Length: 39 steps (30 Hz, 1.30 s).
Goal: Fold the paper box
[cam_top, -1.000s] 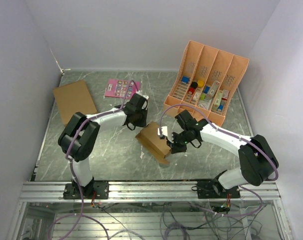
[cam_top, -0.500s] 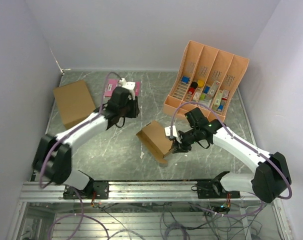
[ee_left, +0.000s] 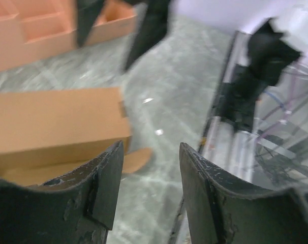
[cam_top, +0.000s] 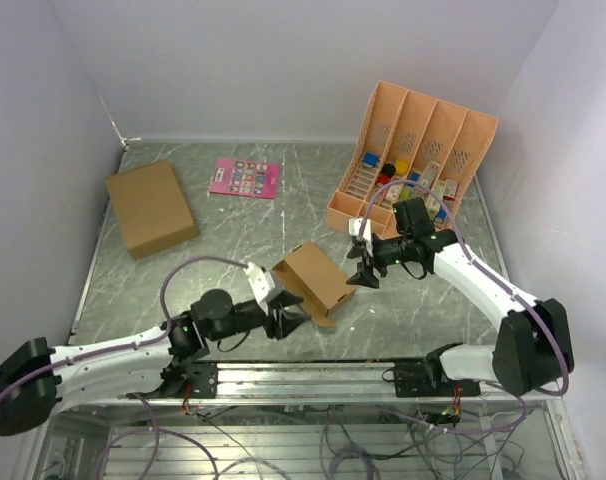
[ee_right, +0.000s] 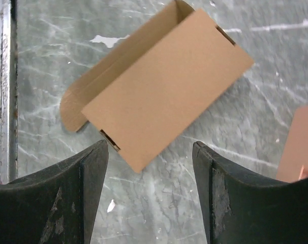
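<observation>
Between both grippers, on counter: paper box lying flat-side up, tab flap out at end nearest L gripper | L gripper: jaws apart, empty, I see box just ahead-left of tips | R gripper: jaws apart, empty, box beyond tips, no contact

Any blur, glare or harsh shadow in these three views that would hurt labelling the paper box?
Left wrist: blurred throughout, the paper box soft-edged and the background smeared. Right wrist: crisp, with the box's edges and tab clearly legible. Top external: even, diffuse light, faint shadows, no glare on the table, everything in focus.
</observation>
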Each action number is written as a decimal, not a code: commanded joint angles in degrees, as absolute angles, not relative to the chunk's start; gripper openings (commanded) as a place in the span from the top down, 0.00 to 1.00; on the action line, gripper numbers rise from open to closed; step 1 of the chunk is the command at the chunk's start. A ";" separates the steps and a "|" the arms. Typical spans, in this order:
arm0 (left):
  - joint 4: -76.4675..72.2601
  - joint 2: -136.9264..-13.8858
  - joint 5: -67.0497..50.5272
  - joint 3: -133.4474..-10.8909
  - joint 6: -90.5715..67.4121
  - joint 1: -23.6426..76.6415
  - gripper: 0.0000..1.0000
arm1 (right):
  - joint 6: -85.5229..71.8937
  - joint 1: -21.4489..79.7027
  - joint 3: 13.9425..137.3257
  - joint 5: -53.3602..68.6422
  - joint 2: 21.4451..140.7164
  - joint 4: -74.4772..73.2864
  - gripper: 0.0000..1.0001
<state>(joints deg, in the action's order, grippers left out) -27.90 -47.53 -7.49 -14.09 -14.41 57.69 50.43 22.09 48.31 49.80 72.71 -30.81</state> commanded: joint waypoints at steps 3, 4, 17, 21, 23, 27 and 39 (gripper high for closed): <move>-35.58 -47.75 6.57 -13.24 1.56 77.22 0.36 | 40.69 18.84 49.81 50.72 77.88 -28.23 0.33; -36.23 -50.02 8.98 -13.65 4.25 80.00 0.35 | 40.40 18.74 49.61 50.14 78.29 -28.15 0.33; -40.65 -79.75 28.40 -23.01 15.84 89.69 0.36 | 42.97 14.25 51.52 48.18 81.02 -33.65 0.34; -41.78 -82.25 29.30 -24.47 18.23 89.53 0.34 | 42.51 14.24 51.82 48.45 81.72 -33.58 0.35; -42.35 -84.04 28.47 -24.94 18.72 89.21 0.36 | 42.07 14.27 51.40 48.51 81.55 -33.04 0.35; -43.50 -87.04 24.69 -25.41 18.34 87.54 0.42 | 39.06 14.26 50.96 48.64 82.14 -31.26 0.35; -45.03 -87.80 16.96 -24.97 17.46 82.62 0.47 | 23.73 14.18 52.85 51.34 90.28 -28.64 0.36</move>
<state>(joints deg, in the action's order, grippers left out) -40.86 -87.77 20.67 -24.23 17.82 83.07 28.77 14.46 51.09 49.17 87.09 -28.84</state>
